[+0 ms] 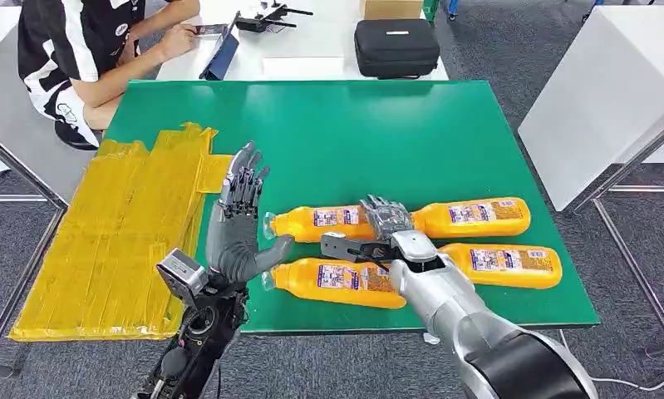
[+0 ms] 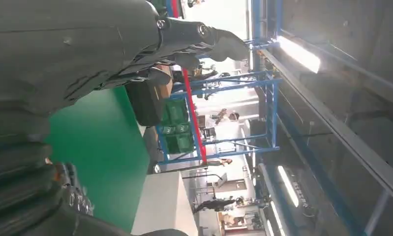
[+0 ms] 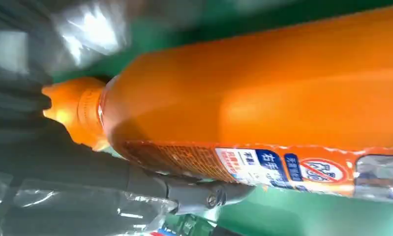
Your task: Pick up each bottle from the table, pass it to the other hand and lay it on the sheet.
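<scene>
Four orange bottles lie on their sides on the green table (image 1: 353, 125): a far left one (image 1: 320, 220), a far right one (image 1: 478, 216), a near left one (image 1: 336, 281) and a near right one (image 1: 503, 264). My right hand (image 1: 380, 230) is low over the middle of the group, fingers closing at the neck end of the far right bottle. Up close an orange bottle (image 3: 263, 98) has a finger (image 3: 199, 194) alongside it; no firm grip shows. My left hand (image 1: 241, 220) is raised upright, fingers spread and empty, beside the yellow sheet (image 1: 120, 233). The left hand (image 2: 86, 54) holds nothing.
A person (image 1: 79, 41) sits at the far left corner. A black case (image 1: 395, 46) and a tablet (image 1: 222, 54) lie on the white table behind. Another white table (image 1: 611, 100) stands to the right. The yellow sheet hangs over the table's left edge.
</scene>
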